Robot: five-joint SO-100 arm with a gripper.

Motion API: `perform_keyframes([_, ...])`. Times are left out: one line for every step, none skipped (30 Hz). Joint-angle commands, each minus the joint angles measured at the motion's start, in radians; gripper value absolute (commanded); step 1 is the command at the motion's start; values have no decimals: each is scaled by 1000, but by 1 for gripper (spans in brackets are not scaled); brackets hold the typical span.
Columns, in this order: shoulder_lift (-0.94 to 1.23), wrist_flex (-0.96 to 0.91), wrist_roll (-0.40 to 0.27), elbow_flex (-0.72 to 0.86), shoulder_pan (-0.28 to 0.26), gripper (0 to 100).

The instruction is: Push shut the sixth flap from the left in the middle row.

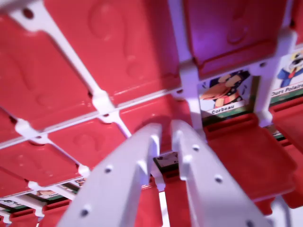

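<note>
My gripper point(163, 137) is empty, jaws nearly together with only a thin slit between them; I keep them narrow so the tips work as one pusher rather than a clamp. They point at the red game board point(118, 52), tips close over a flap point(166, 161) lying shut in its cell, probably my target, though I can't count the row from here. To the right, the Corbeau flap point(246, 151) lies open. White frame point(102, 101) separates the cells. Board fills the view; no room visible.
</note>
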Motion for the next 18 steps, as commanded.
perform_keyframes([46,-21,-3,-112,-5,2])
perform_keyframes([57,-20,-2,-104,-6,2])
perform_keyframes([72,-15,2,-92,-8,2])
perform_keyframes([94,-6,3,-77,-9,2])
perform_keyframes([121,2,8,-57,-14,2])
perform_keyframes([153,9,11,-32,-17,2])
perform_keyframes([189,18,12,-6,-20,2])
perform_keyframes([222,23,15,20,-26,2])
perform_keyframes([259,25,17,49,-31,2])
perform_keyframes([296,21,17,78,-35,2])
perform_keyframes([331,17,17,106,-40,2])
perform_keyframes([367,11,15,133,-44,2])
perform_keyframes([400,6,12,158,-49,2])
perform_keyframes([431,2,9,181,-54,2])
perform_keyframes([460,-6,6,202,-58,2])
perform_keyframes([491,-14,3,225,-63,2])
perform_keyframes([518,-20,-3,247,-67,2])
perform_keyframes([545,-23,-8,261,-71,2])
